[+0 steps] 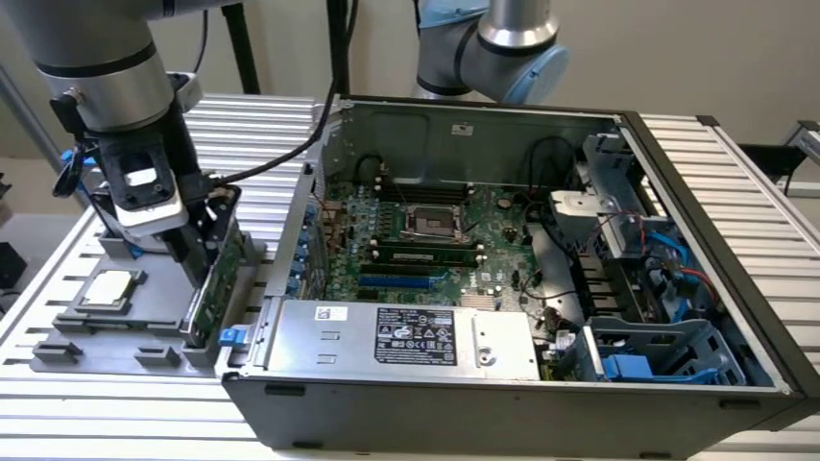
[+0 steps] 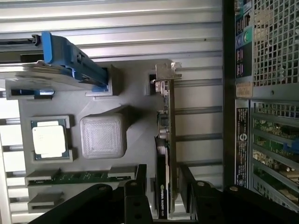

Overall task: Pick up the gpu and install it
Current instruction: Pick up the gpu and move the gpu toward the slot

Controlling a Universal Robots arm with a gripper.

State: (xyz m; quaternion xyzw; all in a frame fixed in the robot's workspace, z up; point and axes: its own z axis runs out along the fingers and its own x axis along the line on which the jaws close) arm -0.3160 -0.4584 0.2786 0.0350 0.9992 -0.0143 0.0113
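The gpu stands on edge in a slot at the side of the grey parts tray nearest the open computer case. In the wrist view the gpu shows edge-on, a thin green board with a black cover and a silver end bracket. My gripper hangs over the card from above. The gripper is open, its black fingers straddling the card with a narrow gap on each side. Nothing is held.
In the tray lie a square silver CPU, a hard drive with blue rails, a memory stick and a grey block. The case holds the motherboard and power supply. A second arm stands behind.
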